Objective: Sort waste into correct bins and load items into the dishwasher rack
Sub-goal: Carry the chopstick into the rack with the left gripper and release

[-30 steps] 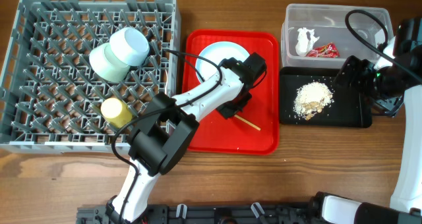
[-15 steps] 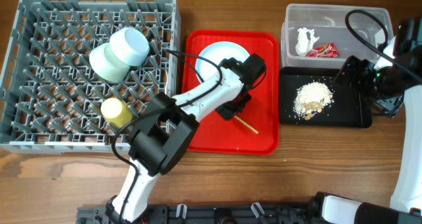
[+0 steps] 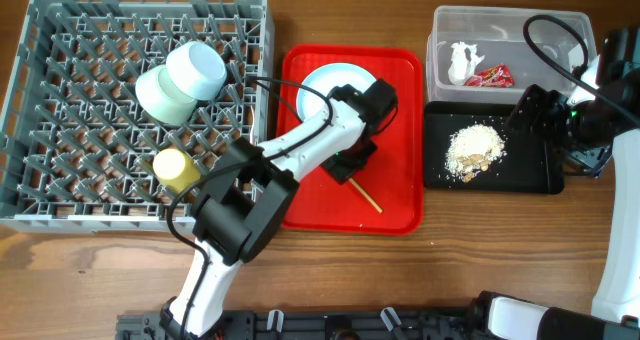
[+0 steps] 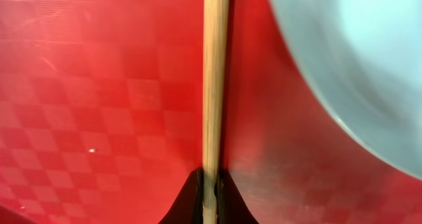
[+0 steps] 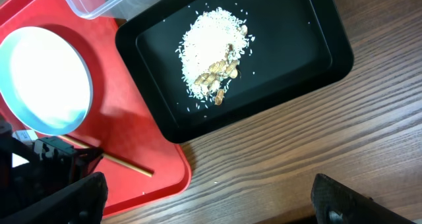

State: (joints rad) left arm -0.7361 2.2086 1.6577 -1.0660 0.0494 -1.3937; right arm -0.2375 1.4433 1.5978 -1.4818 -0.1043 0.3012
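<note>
Left gripper [image 4: 210,199] is over the red serving tray [image 3: 400,80] at the middle of the table [image 3: 450,270], its fingertips closed around the wooden stick [image 4: 214,85]. The wrist view shows the stick running straight out from between them, just beside the rim of the white plate [image 4: 356,66]. Compared with a second ago, the stick [image 3: 365,195] has swung. Its free end now points more toward the near edge of the table, and the left wrist has shifted slightly toward the left edge. The stick is still above the red tray, on the near side of the plate [image 3: 315,90]. Right gripper [image 5: 208,184] is spread wide and holds nothing. It sits at the right edge of the table over the black tray [image 3: 535,175], unchanged in position. The beige crumbs [image 3: 473,150] lie heaped in that tray. The clear tub [image 3: 560,25] at the far right corner holds the white tissue [image 3: 463,60] and the red wrapper [image 3: 490,76]. The dishwasher rack [image 3: 60,180] fills the far left corner. It carries the pale blue bowl [image 3: 195,70] against the pale green bowl [image 3: 160,95], with the yellow cup [image 3: 175,168] nearer the near edge. None of these has moved.
</note>
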